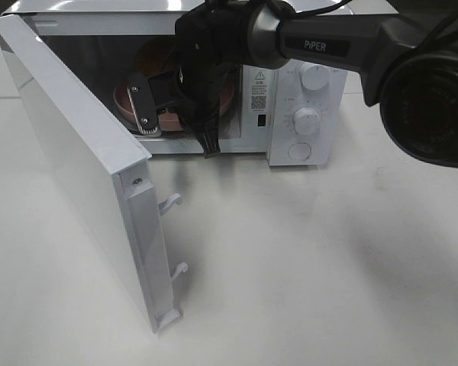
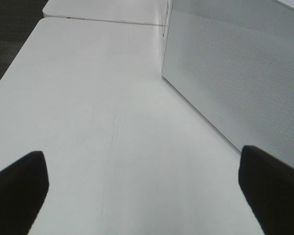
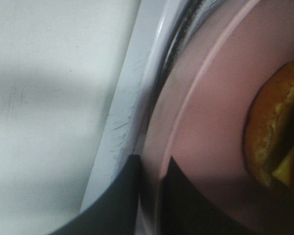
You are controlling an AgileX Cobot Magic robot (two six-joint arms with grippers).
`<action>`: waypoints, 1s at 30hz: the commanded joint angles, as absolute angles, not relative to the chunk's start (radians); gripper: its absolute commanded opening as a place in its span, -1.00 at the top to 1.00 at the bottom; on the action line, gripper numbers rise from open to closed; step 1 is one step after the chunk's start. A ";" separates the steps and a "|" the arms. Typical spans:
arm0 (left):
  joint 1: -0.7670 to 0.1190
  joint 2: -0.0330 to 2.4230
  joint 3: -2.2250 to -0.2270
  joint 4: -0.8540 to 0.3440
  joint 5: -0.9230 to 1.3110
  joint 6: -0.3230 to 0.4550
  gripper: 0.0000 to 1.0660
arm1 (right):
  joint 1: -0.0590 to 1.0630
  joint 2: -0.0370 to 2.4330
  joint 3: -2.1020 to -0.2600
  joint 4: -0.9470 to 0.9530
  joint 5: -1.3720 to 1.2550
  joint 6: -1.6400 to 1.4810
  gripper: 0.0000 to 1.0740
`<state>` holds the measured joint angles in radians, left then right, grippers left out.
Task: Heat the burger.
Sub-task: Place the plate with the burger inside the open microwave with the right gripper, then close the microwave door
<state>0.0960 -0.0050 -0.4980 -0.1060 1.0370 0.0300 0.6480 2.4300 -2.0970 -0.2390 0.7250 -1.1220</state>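
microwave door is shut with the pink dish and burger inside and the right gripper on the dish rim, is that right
Not quite: the microwave door is open, swung wide, as the exterior high view shows. The pink dish and burger are inside, with the right gripper on the dish rim.

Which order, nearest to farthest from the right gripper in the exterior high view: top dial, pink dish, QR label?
1. pink dish, inside the microwave, at the right gripper.
2. QR label, just right of the opening.
3. top dial, farther right.
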 commanded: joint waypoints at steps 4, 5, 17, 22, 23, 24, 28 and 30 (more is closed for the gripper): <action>0.097 -0.027 -0.497 -0.113 1.034 0.029 -0.83 | 0.646 2.422 -2.113 -0.205 0.673 -1.113 0.51; 0.097 -0.027 -0.497 -0.113 1.034 0.029 -0.83 | 0.646 2.422 -2.113 -0.197 0.677 -1.111 0.34; 0.097 -0.027 -0.497 -0.113 1.034 0.029 -0.83 | 0.646 2.383 -2.004 -0.182 0.681 -1.086 -0.08; 0.097 -0.027 -0.497 -0.113 1.034 0.029 -0.83 | 0.646 2.333 -1.908 -0.177 0.624 -1.086 -0.17; 0.097 -0.027 -0.497 -0.113 1.034 0.029 -0.83 | 0.646 2.306 -1.875 -0.169 0.600 -1.086 -0.23; 0.097 -0.027 -0.497 -0.113 1.034 0.029 -0.83 | 0.646 2.306 -1.875 -0.169 0.600 -1.086 -0.23; 0.097 -0.027 -0.497 -0.113 1.034 0.029 -0.83 | 0.646 2.258 -1.799 -0.151 0.575 -1.086 -0.33; 0.097 -0.027 -0.497 -0.113 1.034 0.029 -0.83 | 0.646 2.238 -1.756 -0.140 0.561 -1.087 -0.35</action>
